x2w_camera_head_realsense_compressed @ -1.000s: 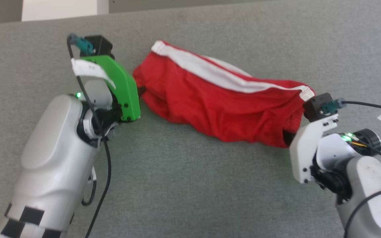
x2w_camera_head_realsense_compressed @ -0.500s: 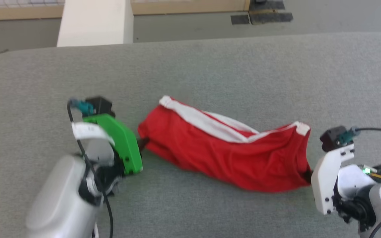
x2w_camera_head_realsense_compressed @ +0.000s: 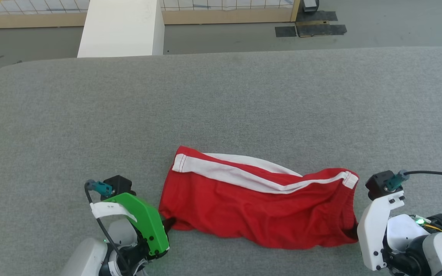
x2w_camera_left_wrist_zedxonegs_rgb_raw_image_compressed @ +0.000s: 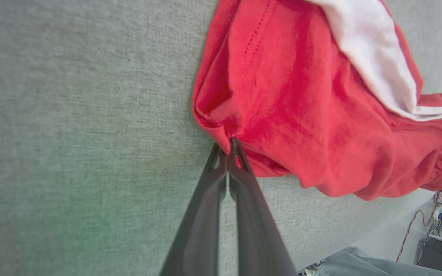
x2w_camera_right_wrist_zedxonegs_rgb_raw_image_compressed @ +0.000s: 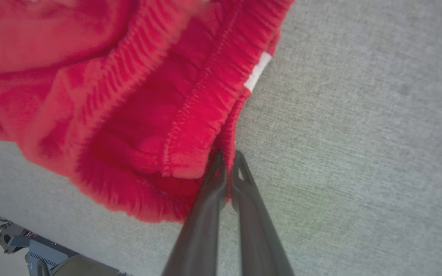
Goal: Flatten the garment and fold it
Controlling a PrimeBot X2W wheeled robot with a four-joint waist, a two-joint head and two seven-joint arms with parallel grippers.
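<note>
Head view — left hand [x2w_camera_head_realsense_compressed: 169,224] and right hand [x2w_camera_head_realsense_compressed: 353,231] each clenched on the garment [x2w_camera_head_realsense_compressed: 259,207].

Grey fabric tabletop [x2w_camera_head_realsense_compressed: 221,96]; white block [x2w_camera_head_realsense_compressed: 121,28] beyond, grey floor [x2w_camera_head_realsense_compressed: 225,36], wooden rail [x2w_camera_head_realsense_compressed: 225,15].

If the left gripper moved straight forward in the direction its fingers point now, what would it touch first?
The red shorts. The left gripper is shut on their edge, so going straight on would push into the bunched fabric, probably sliding it along the grey table.
</note>
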